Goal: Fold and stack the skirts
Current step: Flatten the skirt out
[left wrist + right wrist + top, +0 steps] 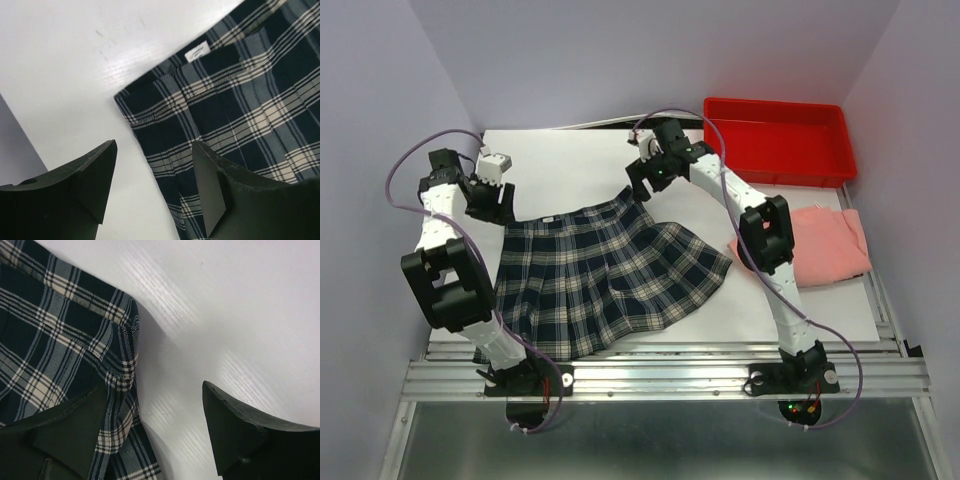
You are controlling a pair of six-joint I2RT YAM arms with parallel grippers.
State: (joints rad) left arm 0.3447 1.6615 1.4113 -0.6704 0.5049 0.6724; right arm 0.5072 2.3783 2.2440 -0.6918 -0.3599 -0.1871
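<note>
the plaid skirt (605,275) lies spread flat on the white bench (570,160). its waistband points to the far side and its pleated hem fans out toward the arm bases, the near-left part passing under the left arm. the left fingers (495,208) hang over the left corner of the waistband, the right fingers (642,188) over the right corner.

both pairs are released. in the left wrist view the two dark fingers stand well apart, with the plaid's edge and bare bench showing in the gap and nothing pinched between them. a small white label (196,51) sits on the waistband a little further along. in the right wrist view the fingers are spread too, one above the plaid corner and the other above bare bench. whether the tips touch the cloth i cannot tell.

the pink skirt (830,245) lies at the right side of the bench, partly behind the right arm and apart from the plaid one. a red tray (775,104) sits at the far right corner, beyond the pink skirt.
</note>
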